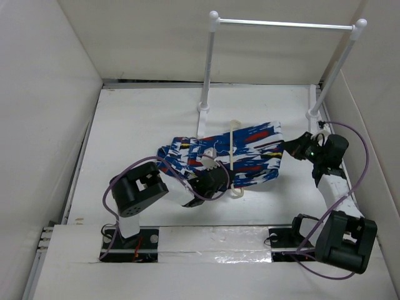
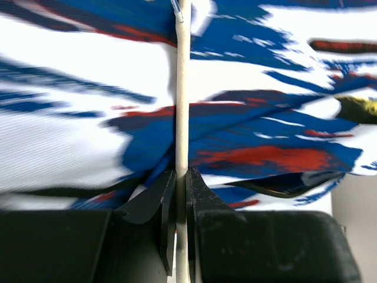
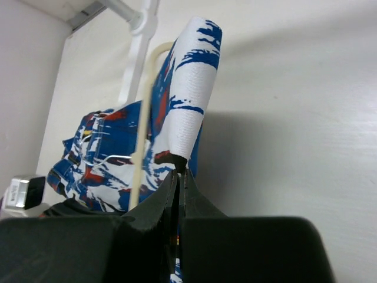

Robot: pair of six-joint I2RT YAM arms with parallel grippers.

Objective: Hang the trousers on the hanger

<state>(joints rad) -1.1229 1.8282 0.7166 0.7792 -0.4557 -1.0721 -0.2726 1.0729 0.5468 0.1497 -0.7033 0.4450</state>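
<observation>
The blue trousers [image 1: 250, 153] with white, red and black splashes lie folded in the middle of the table. The thin cream hanger [image 1: 232, 156] runs across them from far to near. My left gripper [image 1: 215, 172] is shut on the hanger's bar [image 2: 182, 106], seen as a pale rod between the jaws over the cloth [image 2: 70, 135] in the left wrist view. My right gripper [image 1: 289, 148] is shut on the trousers' right edge and lifts a fold of cloth [image 3: 191, 100]. The hanger [image 3: 141, 147] and its wire hook [image 3: 112, 158] show to the left.
A white two-post rack [image 1: 284, 25] with a metal rail stands at the back, its feet near the trousers' far edge. White walls enclose the table on the left, back and right. Purple cables loop by both arms.
</observation>
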